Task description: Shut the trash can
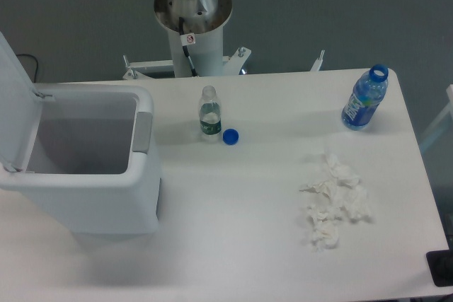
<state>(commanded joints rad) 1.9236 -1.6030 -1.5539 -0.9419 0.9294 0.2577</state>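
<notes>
Jaws: out of view; only the arm's base [192, 12] shows.
Trash can [92, 175]: lid [14, 104] raised, inside looks empty.
Bottles: small clear bottle [209, 114] uncapped, blue cap [230, 136] just beside; blue bottle [364, 98] uncapped.

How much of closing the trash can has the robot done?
Nothing looks done yet. The trash can is wide open, its lid standing up at the left. Nothing is in hand: only the robot's base shows, and its pincer is out of view. Still left: swing the lid down.

The white table [233, 231] carries the trash can [88, 196], 2 bottles [209, 114] [364, 98], a blue cap [230, 136] and crumpled tissues [333, 203].
</notes>
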